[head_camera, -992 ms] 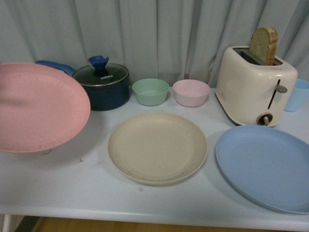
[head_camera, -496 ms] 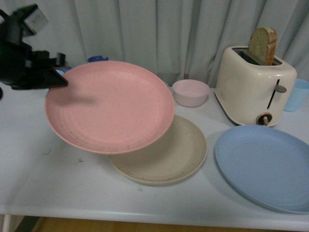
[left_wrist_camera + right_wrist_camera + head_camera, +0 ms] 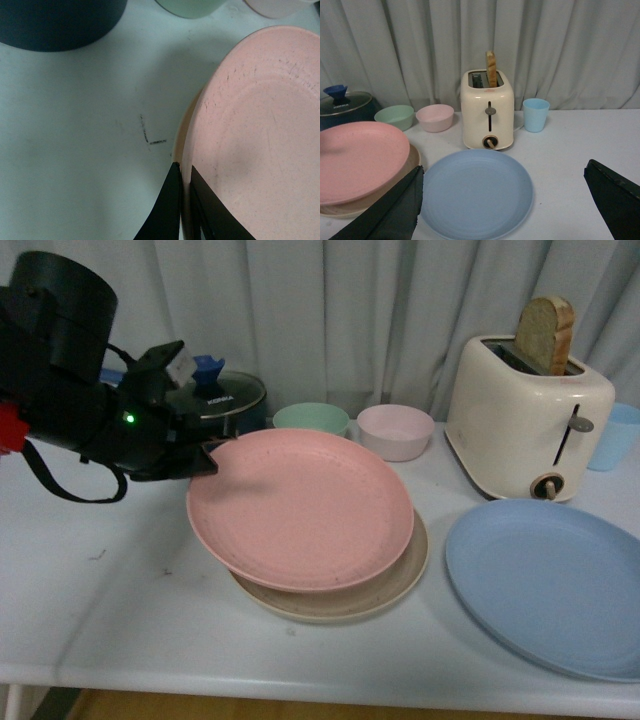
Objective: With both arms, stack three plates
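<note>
— As our left tool (image 3: 207,456) clamps the rim of the round matte pink plate (image 3: 300,508), poised over the round beige plate (image 3: 405,575) on the white counter (image 3: 120,610), how will it handle?
— Stiff, light, slick, we judge; rims suit gripping. Our right tool (image 3: 504,167) gapes empty near the round light-blue plate (image 3: 545,585).

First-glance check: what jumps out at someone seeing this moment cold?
The big pink plate at the middle of the table, pinched at its rim by the left gripper and held over the beige plate. To its right lies the light blue plate, alone, and behind that a cream toaster with a slice of bread standing in its slot.
</note>
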Motion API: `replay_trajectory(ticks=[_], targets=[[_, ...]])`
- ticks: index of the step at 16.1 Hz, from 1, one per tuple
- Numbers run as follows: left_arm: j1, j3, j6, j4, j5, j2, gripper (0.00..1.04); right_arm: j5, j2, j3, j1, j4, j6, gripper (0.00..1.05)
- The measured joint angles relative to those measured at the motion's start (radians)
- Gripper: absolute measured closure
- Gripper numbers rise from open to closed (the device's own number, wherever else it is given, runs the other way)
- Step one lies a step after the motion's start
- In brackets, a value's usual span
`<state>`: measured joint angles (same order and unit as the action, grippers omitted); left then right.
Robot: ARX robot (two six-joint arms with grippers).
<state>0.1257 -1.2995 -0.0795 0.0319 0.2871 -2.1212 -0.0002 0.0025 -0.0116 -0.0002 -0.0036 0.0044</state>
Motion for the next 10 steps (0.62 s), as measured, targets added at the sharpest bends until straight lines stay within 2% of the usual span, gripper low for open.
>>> replay_trajectory(ticks=[2,3,6,10], targets=[[0.049,-0.048,-0.012,-0.021,-0.026,-0.084,1.02,0.000,0.000,0.000,0.000,0.000,0.000,0.06],[0.058,-0.066,-0.019,-0.016,-0.045,-0.111,0.80,0.000,0.000,0.000,0.000,0.000,0.000,0.06],[0.053,-0.035,-0.014,0.007,-0.017,-0.082,0.53,0.000,0.000,0.000,0.000,0.000,0.000,0.06],[0.025,0.106,0.056,0.098,0.012,0.114,0.21,0.000,0.000,0.000,0.000,0.000,0.000,0.06]])
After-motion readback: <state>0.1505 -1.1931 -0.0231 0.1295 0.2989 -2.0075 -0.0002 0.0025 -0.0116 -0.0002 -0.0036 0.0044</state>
